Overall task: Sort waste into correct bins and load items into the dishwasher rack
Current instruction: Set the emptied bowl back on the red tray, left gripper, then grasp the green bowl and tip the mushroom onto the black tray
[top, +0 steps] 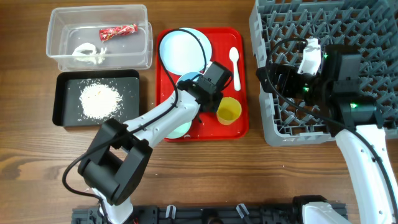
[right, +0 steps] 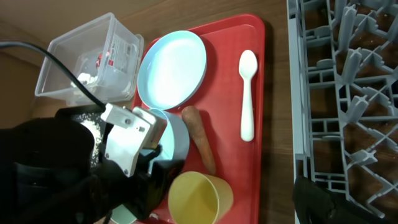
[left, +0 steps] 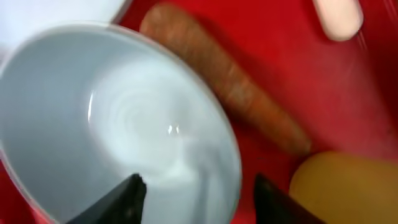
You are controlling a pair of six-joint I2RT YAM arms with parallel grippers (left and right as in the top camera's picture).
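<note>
Left pincer [left: 199, 193] at the bottom edge of its wrist view, jaws partly apart astride the right rim of a small pale bowl [left: 112, 124], gripping nothing, orange carrot-like stick [left: 230, 93] just past the bowl toward upper right on the red tray [left: 373, 93], yellow cup [left: 348, 186] at lower right, right pincer [top: 272, 76] wide open and empty over the grey dishwasher rack [top: 367, 25] at the overhead's right.

The flat red plastic tray [top: 219, 46] carries a pale blue round plate [top: 181, 50] at eleven o'clock, a white plastic spoon [top: 236, 65] at two, a small yellow cup [top: 229, 112] at five and a dull orange carrot-like stick [right: 199, 140] mid-tray. In the clear plastic tub [top: 56, 37] lie a red crinkly snack wrapper [top: 118, 31] and a white crumpled scrap [top: 87, 55]. White rice grains [top: 99, 101] speckle the black shallow tub [top: 65, 99]. The grid crate rack [top: 273, 118] is grey and the wooden table [top: 249, 180] brown, streaked with grain.
</note>
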